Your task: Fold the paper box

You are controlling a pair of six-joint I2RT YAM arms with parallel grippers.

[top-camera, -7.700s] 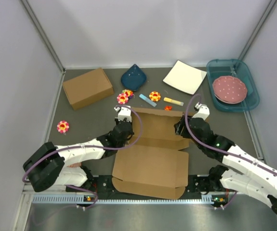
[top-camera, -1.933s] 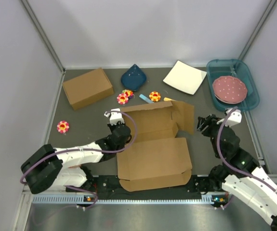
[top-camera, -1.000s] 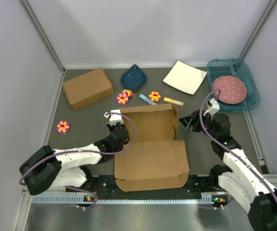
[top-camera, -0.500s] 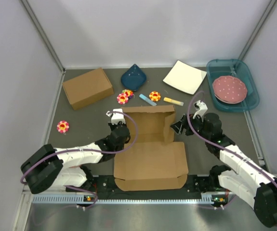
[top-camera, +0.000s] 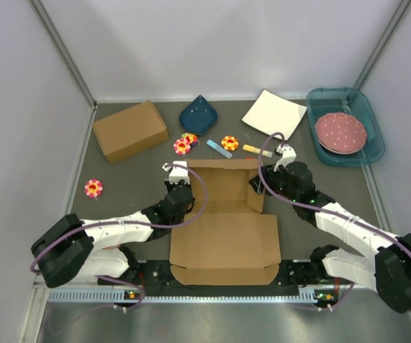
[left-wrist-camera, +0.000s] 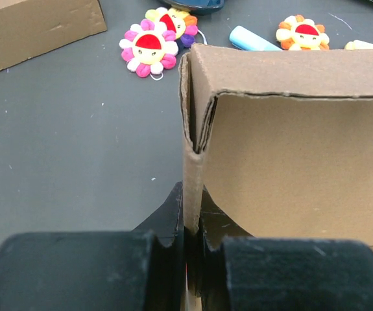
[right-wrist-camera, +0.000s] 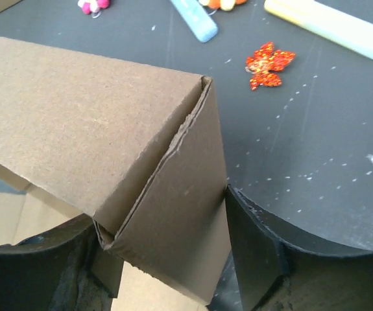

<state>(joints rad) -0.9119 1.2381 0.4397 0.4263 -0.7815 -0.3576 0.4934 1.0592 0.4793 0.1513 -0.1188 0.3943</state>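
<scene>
Grippers flank the paper box (top-camera: pixel 223 229), central overhead with its back wall raised: left gripper (top-camera: pixel 181 187) and right gripper (top-camera: pixel 256 187) at its sides, probably keeping them upright. Left wrist: jaws clamped on the left wall (left-wrist-camera: pixel 192 188). Right wrist: jaws straddle the right corner (right-wrist-camera: pixel 173 194), wide apart; whether they pinch it, I cannot tell.

Paper box (right-wrist-camera: pixel 108 129) corner fills the space between the right gripper (right-wrist-camera: pixel 160 259) fingers, grip unclear; cardboard box (left-wrist-camera: pixel 30 29) cropped by the left wrist view's edge.

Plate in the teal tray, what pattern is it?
The plate is pink with white dots; top external view.
</scene>
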